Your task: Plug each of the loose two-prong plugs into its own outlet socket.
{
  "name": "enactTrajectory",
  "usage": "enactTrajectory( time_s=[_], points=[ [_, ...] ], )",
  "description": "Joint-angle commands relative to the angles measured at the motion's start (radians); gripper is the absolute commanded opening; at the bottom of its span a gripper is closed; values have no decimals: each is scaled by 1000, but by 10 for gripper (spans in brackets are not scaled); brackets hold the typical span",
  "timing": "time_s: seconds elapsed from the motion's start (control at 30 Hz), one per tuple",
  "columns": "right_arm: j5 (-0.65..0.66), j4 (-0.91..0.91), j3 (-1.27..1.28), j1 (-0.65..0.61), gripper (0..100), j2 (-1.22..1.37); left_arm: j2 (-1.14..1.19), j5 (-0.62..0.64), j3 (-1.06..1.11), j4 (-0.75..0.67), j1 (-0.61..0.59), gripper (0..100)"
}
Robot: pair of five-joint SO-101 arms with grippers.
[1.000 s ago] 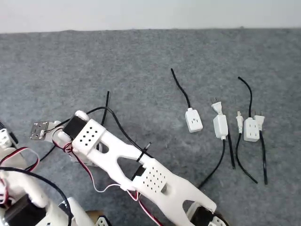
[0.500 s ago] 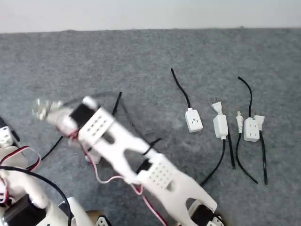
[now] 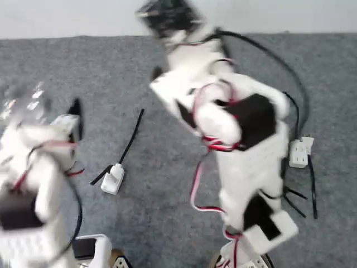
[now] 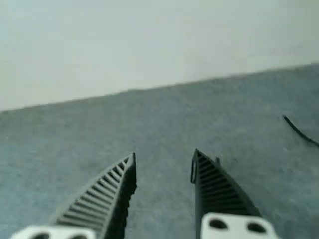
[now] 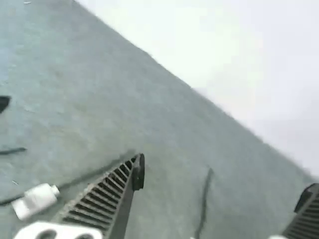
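A white outlet socket with a short black cord point(image 3: 131, 139) lies alone on the grey carpet at centre left. It also appears as the white outlet socket in the right wrist view. At the far right a white outlet socket point(image 3: 298, 154) shows beside the right arm; the other sockets there are hidden behind that arm. My right gripper point(image 5: 224, 174) is raised high over the back of the table, wide open and empty; it is the blurred dark right gripper point(image 3: 167, 14) from above. My left gripper point(image 4: 163, 159) is open and empty above bare carpet at the left.
The raised right arm point(image 3: 240, 123) with its red and white wires blocks the middle of the high view. A black cord end point(image 4: 299, 132) lies on the carpet ahead of the left gripper. A pale wall borders the carpet at the back.
The right arm swung up from lying low across the left of the carpet to standing tall at centre back. The white outlet socket it covered now lies in the open. The left arm moved.
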Motion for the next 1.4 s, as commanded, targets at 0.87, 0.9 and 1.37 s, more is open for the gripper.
enactTrajectory(
  time_s=[0.87,0.9,1.37],
  points=[
    [-12,41,321,194,456,-154,954,-262,274,-35,442,192],
    [-11,41,331,194,456,-157,974,-262,268,-35,434,192],
    [-12,42,342,196,456,-160,1200,-356,107,-31,28,192]
  ],
)
